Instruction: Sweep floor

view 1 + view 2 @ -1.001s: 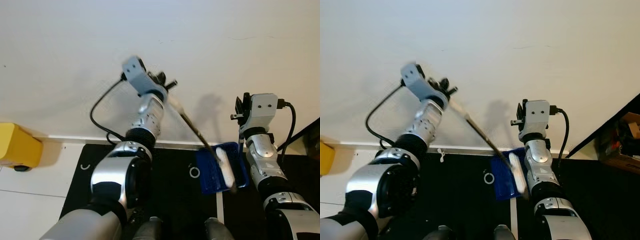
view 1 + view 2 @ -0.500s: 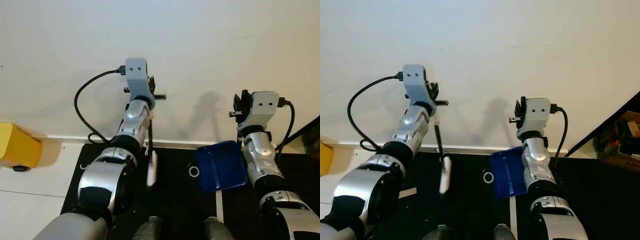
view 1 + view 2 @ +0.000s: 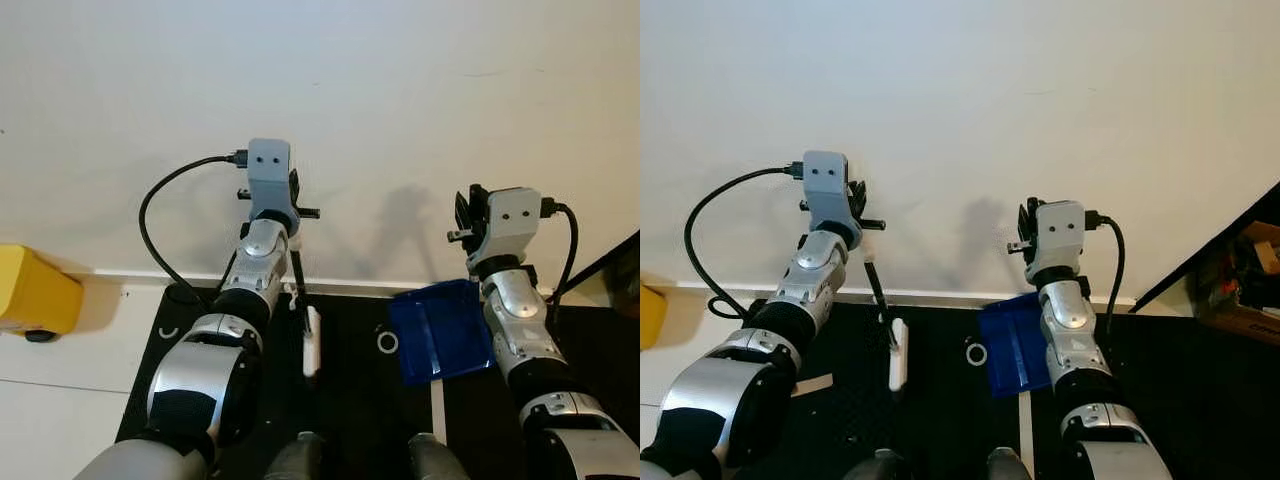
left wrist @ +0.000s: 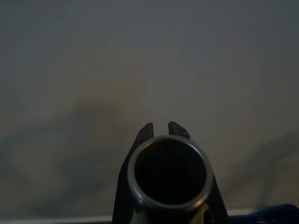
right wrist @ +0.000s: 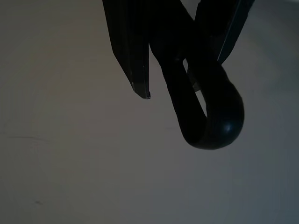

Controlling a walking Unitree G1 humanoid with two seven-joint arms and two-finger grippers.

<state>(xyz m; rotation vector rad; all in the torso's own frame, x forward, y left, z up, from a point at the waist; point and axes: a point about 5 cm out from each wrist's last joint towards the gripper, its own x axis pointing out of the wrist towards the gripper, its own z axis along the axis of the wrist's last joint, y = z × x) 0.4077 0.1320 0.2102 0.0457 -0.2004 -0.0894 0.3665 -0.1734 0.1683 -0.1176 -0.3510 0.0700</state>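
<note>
Left gripper raised before the white wall, fingers clamped on the dark handle of a hand brush; white brush head hanging over the black mat, left of the blue dustpan. Right gripper raised at right, fingers closed on the dustpan's looped black handle. Yellow object on the floor far left.

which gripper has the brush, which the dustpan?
The left gripper holds the brush, its white head hanging over the black mat. The right gripper holds the blue dustpan by its black handle.
</note>
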